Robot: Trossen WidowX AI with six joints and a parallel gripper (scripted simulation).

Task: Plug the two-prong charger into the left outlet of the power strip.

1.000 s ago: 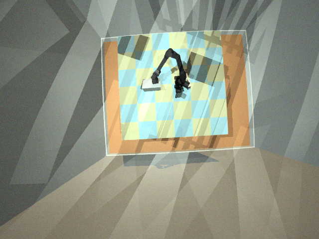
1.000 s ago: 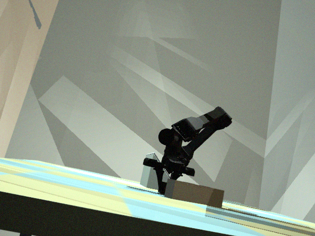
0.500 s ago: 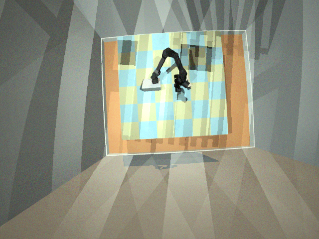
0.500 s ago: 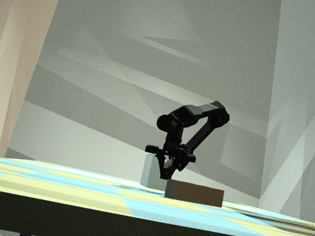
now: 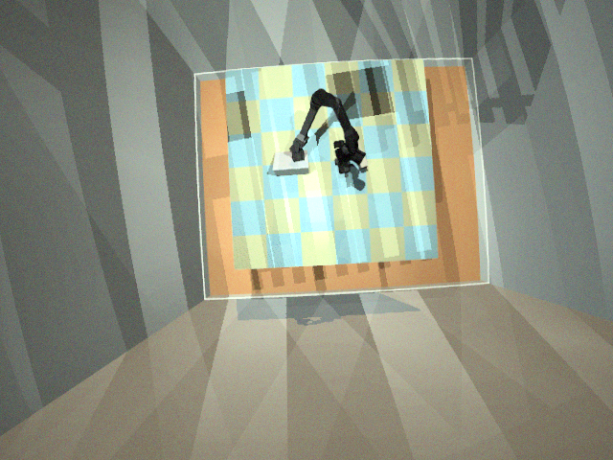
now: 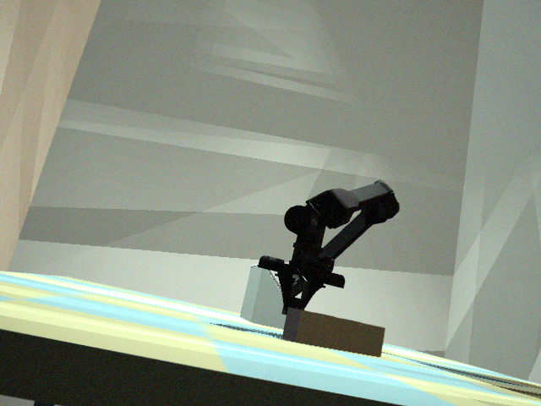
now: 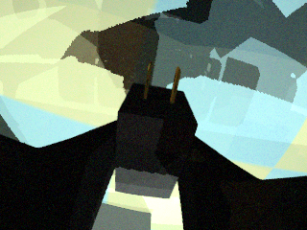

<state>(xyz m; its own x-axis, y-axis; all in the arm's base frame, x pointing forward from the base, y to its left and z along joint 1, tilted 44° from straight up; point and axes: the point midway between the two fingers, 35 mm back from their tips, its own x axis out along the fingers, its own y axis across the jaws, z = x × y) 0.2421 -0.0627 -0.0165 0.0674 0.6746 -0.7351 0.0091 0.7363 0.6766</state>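
Note:
My gripper (image 7: 152, 130) (image 6: 292, 305) (image 5: 351, 164) is shut on the charger (image 7: 139, 139), gripping its dark grey block from both sides. Two brass prongs (image 7: 176, 86) stick out from its far face and touch nothing that I can make out. In the top and exterior views the charger is too dark or hidden to tell. In the exterior view the gripper points down, its tips beside the upper left corner of a brown box (image 6: 336, 331). A white box (image 5: 284, 162) sits near the other end of the arm. No outlets show, so I cannot tell which box is the power strip.
A pale block (image 6: 261, 297) stands behind and left of the gripper in the exterior view, partly hidden by it. The checkered table cover (image 5: 316, 213) has an orange border (image 5: 455, 197). Patchy shadows cross it. A grey surface (image 7: 122, 218) shows below the charger in the wrist view.

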